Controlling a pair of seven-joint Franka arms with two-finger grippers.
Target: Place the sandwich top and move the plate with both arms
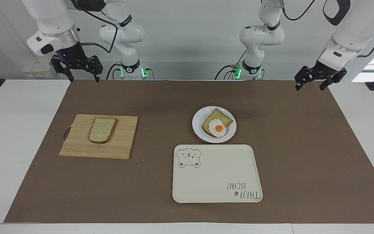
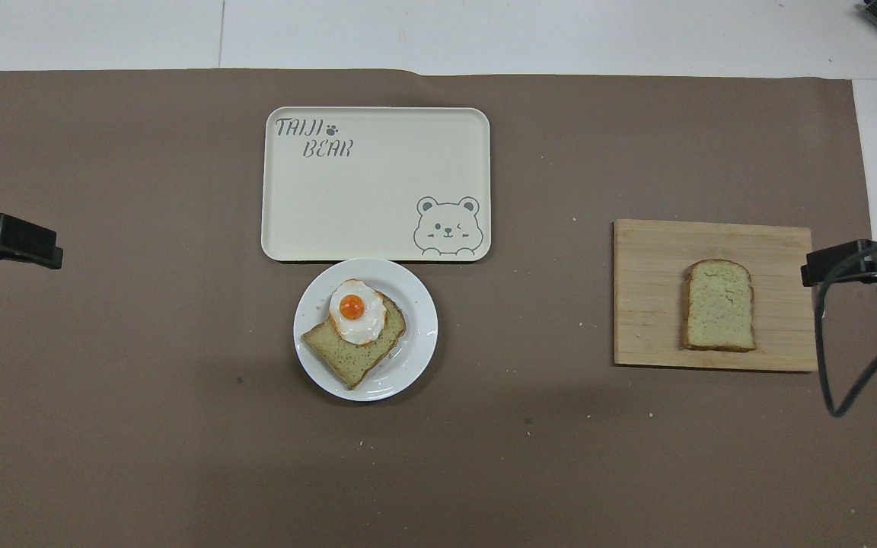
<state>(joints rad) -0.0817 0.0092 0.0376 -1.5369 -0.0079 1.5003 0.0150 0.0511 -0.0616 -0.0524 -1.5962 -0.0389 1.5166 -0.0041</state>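
The sandwich top, a plain speckled slice, lies flat on a wooden cutting board toward the right arm's end. The small white plate sits mid-table and carries a bread slice with a fried egg. My right gripper hangs open and empty in the air over the mat at the right arm's end, well apart from the board. Over the mat at the left arm's end, my left gripper is open and holds nothing.
A cream rectangular tray with a bear drawing lies just farther from the robots than the plate, almost touching it. A brown mat covers the white table. Crumbs dot the mat.
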